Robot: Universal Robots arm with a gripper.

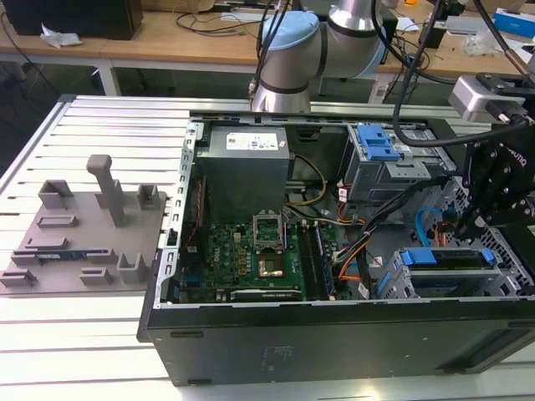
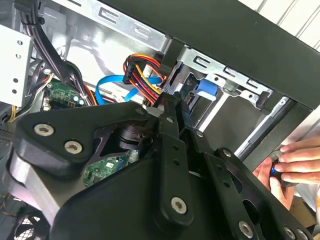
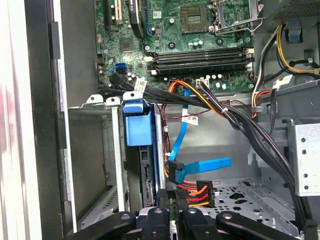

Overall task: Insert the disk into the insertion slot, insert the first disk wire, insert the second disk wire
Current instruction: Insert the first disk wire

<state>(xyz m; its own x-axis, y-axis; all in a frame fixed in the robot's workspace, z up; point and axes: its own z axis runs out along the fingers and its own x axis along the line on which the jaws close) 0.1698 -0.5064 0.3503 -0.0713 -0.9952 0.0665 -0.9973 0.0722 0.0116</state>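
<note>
Gripper [image 3: 175,198]: clenched on plug of orange-red-black wire bundle [image 3: 198,191], just beside silver blue-framed hard drive [image 3: 137,127] seated in grey perforated metal cage [image 3: 118,150].

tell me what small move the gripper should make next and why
Probably ease the gripper a touch closer to the disk. The disk already sits in the insertion slot, while the plug of the orange-red-black wire bundle, right at the gripper, seems to lie just beside the disk's rear edge, not seated.
</note>
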